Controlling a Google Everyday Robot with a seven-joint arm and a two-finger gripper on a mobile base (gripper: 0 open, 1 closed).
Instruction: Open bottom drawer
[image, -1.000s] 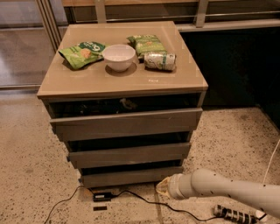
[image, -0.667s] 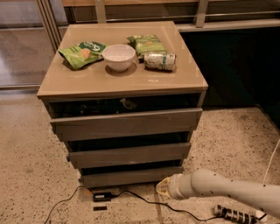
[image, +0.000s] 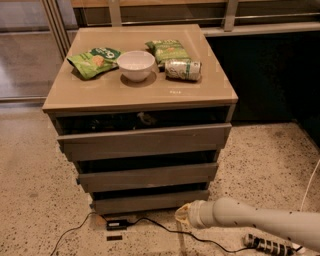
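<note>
Cabinet: a low grey-brown unit with three handleless slab fronts stacked one under another, standing on a speckled floor (image: 35, 200).
Bottom drawer (image: 150, 201): the lowest and narrowest-looking front, just above the floor, with a dark gap along its top edge.
Middle drawer (image: 147, 176): directly above it and a little wider, also with a dark gap over it.
Top drawer (image: 145, 141): the widest front, under a deep, dark opening below the tabletop.
Gripper (image: 182, 214): low down near the floor, just in front of the bottom drawer's right end; I cannot tell if it touches the front.
Grasp: cannot tell from where I stand whether it is spread or closed.
Arm (image: 260, 222): a pale tube coming in from the lower right, nearly level with the floor.
Tabletop (image: 125, 95): beige and glossy.
On it: a white bowl (image: 135, 65) near the middle, a green snack bag (image: 94, 61) to its left, a second green bag (image: 169, 51) behind it to the right, and a can (image: 183, 70) lying on its side.
Floor clutter: a black cable with a small black box (image: 117, 224) below the cabinet, and a power strip (image: 267, 245) at the lower right.
</note>
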